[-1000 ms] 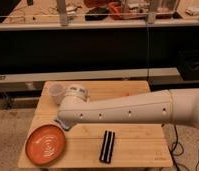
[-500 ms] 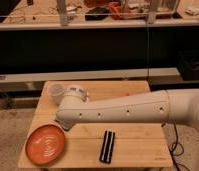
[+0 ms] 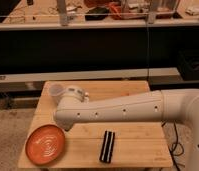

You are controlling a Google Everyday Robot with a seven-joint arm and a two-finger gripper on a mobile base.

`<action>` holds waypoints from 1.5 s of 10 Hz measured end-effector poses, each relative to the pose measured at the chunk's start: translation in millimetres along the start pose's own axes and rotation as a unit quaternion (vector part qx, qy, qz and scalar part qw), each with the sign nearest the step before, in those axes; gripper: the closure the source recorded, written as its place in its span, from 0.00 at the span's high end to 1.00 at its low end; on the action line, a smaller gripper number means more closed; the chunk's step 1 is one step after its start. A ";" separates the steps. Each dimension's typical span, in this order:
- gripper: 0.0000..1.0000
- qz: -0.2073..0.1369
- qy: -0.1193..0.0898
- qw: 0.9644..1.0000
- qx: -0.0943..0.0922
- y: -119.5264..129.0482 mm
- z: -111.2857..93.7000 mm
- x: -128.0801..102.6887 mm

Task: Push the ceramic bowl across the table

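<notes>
The fingers of the gripper are together and closed on nothing that I can make out. They are at the left end of the white arm, at or just beside the back-right rim of the ceramic bowl; whether they touch it I cannot tell. The bowl lies flat on the front-left corner of the tabletop, close to both the left and the front edge.

My reading is that the push has not yet carried the bowl anywhere: this is the lining-up step. A shove from there would drive the bowl toward the near corner, where it could slide off. The next move calls for a low, steady contact on a side that sends the bowl inward.

Open wood lies to the right and toward the back. A black ribbed bar lies in the rightward path along the front, and a small white cup stands at the back-left, near the arm
</notes>
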 end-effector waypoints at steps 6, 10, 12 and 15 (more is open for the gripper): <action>0.01 -0.005 -0.036 0.999 -0.008 1.7 23.0 -29.2; 0.01 -0.009 -0.056 0.998 -0.016 3.6 39.2 -39.9; 0.01 -0.007 -0.069 0.997 -0.020 5.1 53.5 -46.1; 0.01 -0.001 -0.077 0.997 -0.023 4.1 68.1 -48.0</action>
